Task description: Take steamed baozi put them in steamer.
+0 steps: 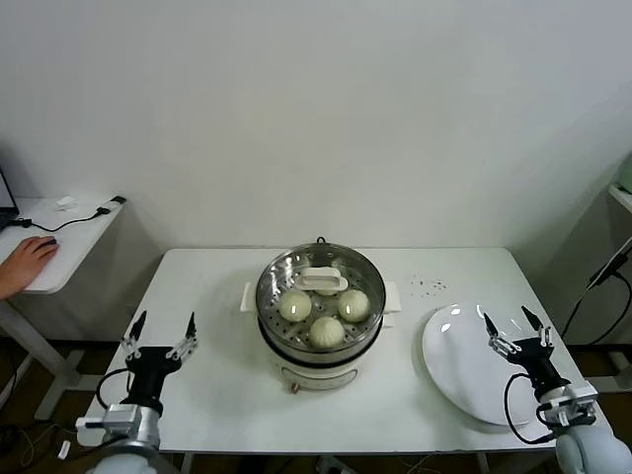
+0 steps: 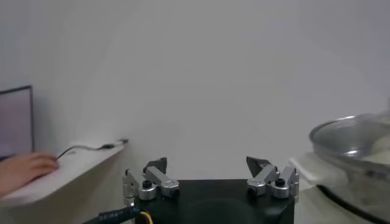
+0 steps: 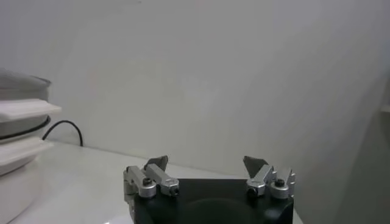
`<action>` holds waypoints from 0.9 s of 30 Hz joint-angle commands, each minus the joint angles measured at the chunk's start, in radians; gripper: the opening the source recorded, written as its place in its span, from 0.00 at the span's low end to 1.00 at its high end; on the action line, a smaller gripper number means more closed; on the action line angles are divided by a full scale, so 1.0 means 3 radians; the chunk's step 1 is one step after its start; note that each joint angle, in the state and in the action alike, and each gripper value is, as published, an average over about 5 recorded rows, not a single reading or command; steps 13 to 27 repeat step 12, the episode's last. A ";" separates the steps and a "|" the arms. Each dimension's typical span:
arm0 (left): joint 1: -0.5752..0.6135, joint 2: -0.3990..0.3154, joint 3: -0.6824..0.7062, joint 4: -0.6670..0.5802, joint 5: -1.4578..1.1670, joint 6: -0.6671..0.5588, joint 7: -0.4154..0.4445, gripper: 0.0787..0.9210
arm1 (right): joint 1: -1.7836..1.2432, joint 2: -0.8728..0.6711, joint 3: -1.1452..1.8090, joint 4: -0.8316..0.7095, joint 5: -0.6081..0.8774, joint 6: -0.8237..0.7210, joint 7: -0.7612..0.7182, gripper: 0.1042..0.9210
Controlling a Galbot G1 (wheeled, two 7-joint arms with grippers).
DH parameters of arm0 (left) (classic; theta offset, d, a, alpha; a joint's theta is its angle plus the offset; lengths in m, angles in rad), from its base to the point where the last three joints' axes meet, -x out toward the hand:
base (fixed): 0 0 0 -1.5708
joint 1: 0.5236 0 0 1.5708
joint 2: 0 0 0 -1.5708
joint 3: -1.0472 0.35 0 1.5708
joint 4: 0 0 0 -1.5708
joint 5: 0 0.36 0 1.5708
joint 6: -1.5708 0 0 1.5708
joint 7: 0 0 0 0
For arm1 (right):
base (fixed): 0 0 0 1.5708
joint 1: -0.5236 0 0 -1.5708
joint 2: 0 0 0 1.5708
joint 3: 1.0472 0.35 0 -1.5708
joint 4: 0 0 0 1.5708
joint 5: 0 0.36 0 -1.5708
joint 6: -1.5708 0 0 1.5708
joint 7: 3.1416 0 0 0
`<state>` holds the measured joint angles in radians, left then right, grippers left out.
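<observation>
The steamer [image 1: 318,348] stands in the middle of the white table, its steel pot under a round glass lid [image 1: 276,272] with a white handle [image 1: 324,279]. Through the glass I see three steamed baozi [image 1: 295,305] [image 1: 354,304] [image 1: 327,331] plainly, and part of another shows behind the handle. My left gripper [image 1: 164,325] is open near the table's front left corner, holding nothing. Over the white plate [image 1: 459,370] at the right, my right gripper [image 1: 513,323] is open and holds nothing. In the left wrist view the steamer [image 2: 356,159] sits at one edge, beyond the left gripper [image 2: 208,164]. The right gripper [image 3: 206,163] shows with its jaws wide apart.
A side desk [image 1: 59,237] at the far left carries a cable, and a person's hand [image 1: 25,265] rests on it. Small dark specks [image 1: 427,286] lie on the table behind the plate. A cable [image 1: 604,286] hangs at the far right.
</observation>
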<state>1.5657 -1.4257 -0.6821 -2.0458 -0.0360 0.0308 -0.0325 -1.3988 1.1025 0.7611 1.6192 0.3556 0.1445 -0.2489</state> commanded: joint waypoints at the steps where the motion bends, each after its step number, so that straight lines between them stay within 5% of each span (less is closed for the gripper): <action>1: 0.0183 -0.0226 -0.0403 0.0172 -0.0357 -0.0356 0.0187 0.88 | -0.0130 0.0060 0.0047 0.0146 0.0071 -0.0024 -0.0015 0.88; 27: 0.0194 -0.0279 -0.0409 0.0157 -0.0139 -0.0454 0.0226 0.88 | -0.0198 0.0093 0.0136 0.0122 0.0050 -0.0034 -0.0007 0.88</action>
